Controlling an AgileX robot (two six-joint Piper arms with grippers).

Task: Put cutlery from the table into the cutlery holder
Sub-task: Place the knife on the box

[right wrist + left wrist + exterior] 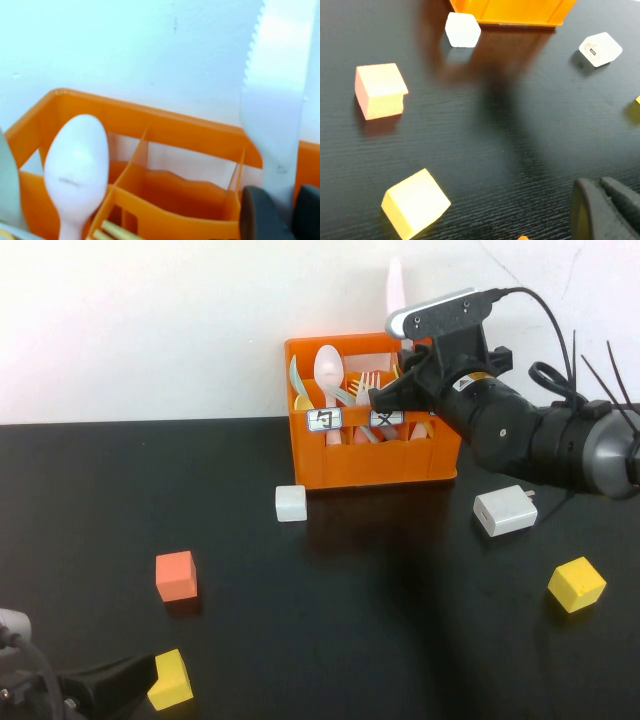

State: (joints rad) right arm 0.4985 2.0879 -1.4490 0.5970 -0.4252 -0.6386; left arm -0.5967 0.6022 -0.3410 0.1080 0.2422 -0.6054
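Over the cutlery holder (372, 410) at the table's (330, 640) far edge, my right gripper (392, 390) pinches the pale pink knife (395, 285) upright; released crooked, it could catch a divider. My left gripper (605, 212) is parked, closed, empty.

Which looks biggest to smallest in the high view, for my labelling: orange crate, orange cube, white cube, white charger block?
1. Orange crate.
2. White charger block and orange cube: too alike to rank, and the cube lies nearer the camera.
3. White cube.
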